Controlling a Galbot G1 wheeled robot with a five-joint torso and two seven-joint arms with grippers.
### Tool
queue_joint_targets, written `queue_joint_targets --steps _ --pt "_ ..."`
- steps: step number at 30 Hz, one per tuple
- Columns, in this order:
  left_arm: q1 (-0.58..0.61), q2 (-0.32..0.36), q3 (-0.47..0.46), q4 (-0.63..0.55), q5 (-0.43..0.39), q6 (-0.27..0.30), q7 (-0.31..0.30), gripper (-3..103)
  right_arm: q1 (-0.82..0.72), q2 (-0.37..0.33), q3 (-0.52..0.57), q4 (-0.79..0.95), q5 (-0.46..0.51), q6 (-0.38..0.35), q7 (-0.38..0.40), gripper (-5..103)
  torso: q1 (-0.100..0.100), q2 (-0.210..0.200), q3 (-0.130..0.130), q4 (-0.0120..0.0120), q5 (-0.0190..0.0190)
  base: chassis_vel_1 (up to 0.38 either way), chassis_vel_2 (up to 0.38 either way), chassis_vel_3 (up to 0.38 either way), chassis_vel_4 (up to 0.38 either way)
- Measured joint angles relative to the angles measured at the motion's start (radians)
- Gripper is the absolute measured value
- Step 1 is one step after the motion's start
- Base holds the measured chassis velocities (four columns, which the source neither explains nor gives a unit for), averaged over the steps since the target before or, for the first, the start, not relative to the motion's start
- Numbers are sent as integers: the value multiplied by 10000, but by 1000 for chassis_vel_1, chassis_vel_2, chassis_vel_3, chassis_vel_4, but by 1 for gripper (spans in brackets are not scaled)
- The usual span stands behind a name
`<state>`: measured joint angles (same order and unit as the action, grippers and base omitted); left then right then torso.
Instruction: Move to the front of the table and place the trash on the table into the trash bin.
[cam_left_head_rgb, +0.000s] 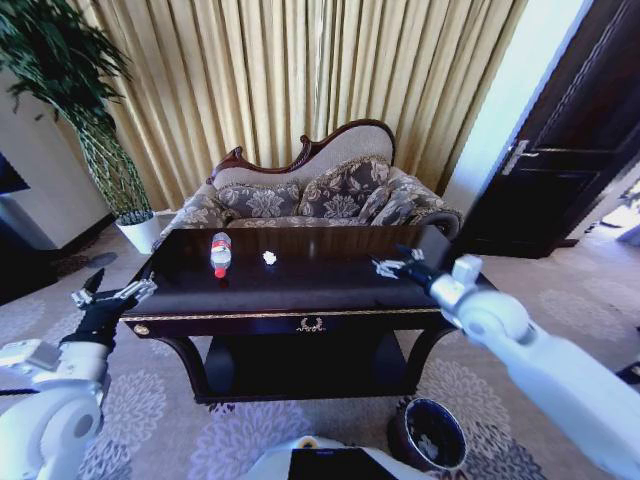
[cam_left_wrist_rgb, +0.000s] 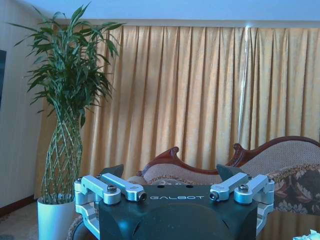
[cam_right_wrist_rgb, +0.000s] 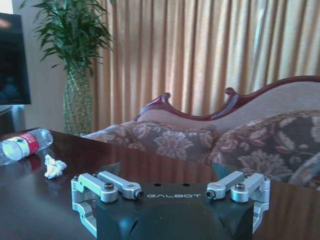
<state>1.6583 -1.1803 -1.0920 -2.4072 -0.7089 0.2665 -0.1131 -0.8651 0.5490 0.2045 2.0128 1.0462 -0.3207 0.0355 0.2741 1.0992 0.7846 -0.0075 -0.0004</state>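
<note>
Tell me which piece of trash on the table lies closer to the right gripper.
The crumpled white paper wad. It sits between the plastic bottle and the right gripper, which hovers over the table's right end.

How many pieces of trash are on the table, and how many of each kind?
Plastic bottle: 1, lying on the table
Crumpled white paper wad: 1, beside the bottle
Total: 2 pieces of trash

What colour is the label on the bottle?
Red, clearest in the right wrist view: the bottle lies on the table.
</note>
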Motion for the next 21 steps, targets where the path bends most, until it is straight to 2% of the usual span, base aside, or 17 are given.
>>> queue_joint_targets --steps 2,4,6,7,9,10,11,13,15,21 --pt "1 -20 27 -62 17 23 -56 100 1231 106 -1243 -468 330 -228 -22 100 0 0 0 -1 1 0 0 0 0" --pt "8 -23 32 -80 20 26 -63 100 1644 164 -1610 -597 461 -399 -23 100 0 0 1 -1 1 0 0 0 0" --pt "47 -16 34 -143 25 35 -113 100 3378 482 -3001 -1132 913 -897 -23 100 0 0 0 2 1 0 0 0 0" --pt "47 -16 34 -143 25 35 -113 100 3378 482 -3001 -1132 913 -897 -23 100 0 0 0 2 1 0 0 0 0" --pt "63 39 3 -145 26 43 -160 100 4668 895 -4233 -1741 1018 -1010 -21 100 0 0 0 3 -1 0 0 0 0" --pt "63 39 3 -145 26 43 -160 100 4668 895 -4233 -1741 1018 -1010 -21 100 0 0 0 3 -1 0 0 0 0" --pt "74 63 -15 -144 25 49 -205 100 5330 1290 -4933 -2144 1030 -1026 -16 100 1 0 0 1 -2 0 0 0 0" --pt "85 65 -22 -145 23 54 -225 100 5602 1524 -5237 -2336 1032 -1046 -16 100 1 0 1 3 -2 0 0 0 0" --pt "139 57 -37 -165 18 60 -257 100 6137 2266 -5841 -2774 1007 -1147 9 100 1 -1 1 4 1 0 0 0 0" --pt "154 29 -48 -214 12 63 -260 100 6592 3040 -6397 -3088 984 -1395 40 100 1 0 0 -2 -1 0 0 0 0"
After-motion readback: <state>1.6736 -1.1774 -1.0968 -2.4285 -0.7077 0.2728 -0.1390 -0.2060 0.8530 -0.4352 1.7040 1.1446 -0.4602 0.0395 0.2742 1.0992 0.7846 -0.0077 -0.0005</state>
